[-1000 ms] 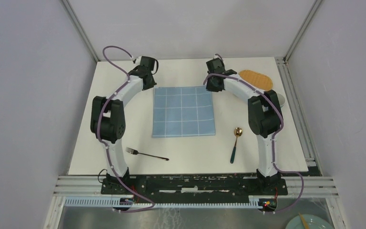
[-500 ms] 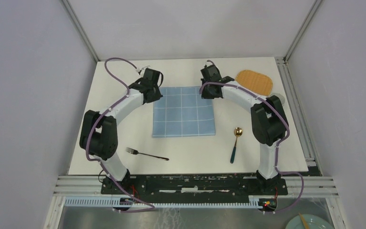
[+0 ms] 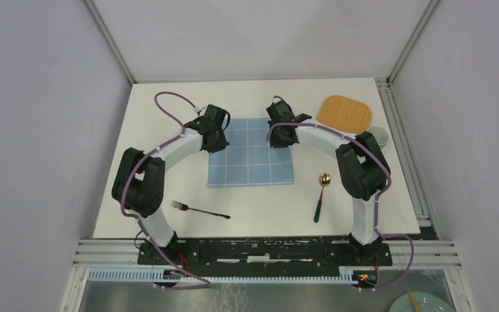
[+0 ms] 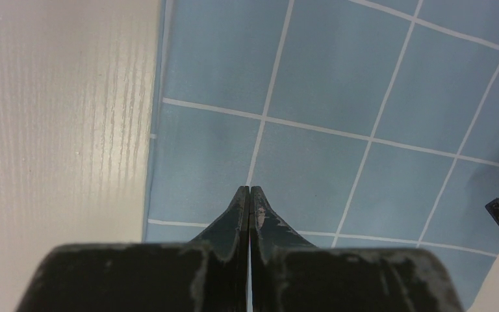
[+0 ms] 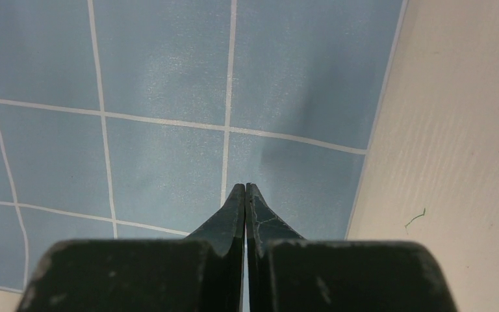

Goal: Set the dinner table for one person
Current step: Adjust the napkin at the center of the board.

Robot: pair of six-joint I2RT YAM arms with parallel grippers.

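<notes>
**Both grippers pinched shut over the cloth's upper corners**

The dinner table (image 3: pixel 169 140), plain white, fills the middle of the top view, framed by grey walls. A blue checked cloth (image 3: pixel 252 162) lies flat at its centre.

The left gripper (image 4: pixel 247 190) sits above the cloth's upper left corner and the right gripper (image 5: pixel 245 186) above its upper right corner. In each wrist view the two fingers are pressed together tip to tip with nothing showing between them. The cloth lies directly below, but whether the tips touch it cannot be told. In the left wrist view the cloth's edge runs down the left of the frame with bare table beyond it; in the right wrist view it runs down the right.

A fork (image 3: pixel 200 210) lies at lower left of the cloth, tines pointing left. A spoon (image 3: pixel 321 194) lies at lower right, its gold bowl uppermost. At upper right sits a tan mat (image 3: pixel 344 112), with a grey bowl (image 3: pixel 381 135) just below its right end.
</notes>
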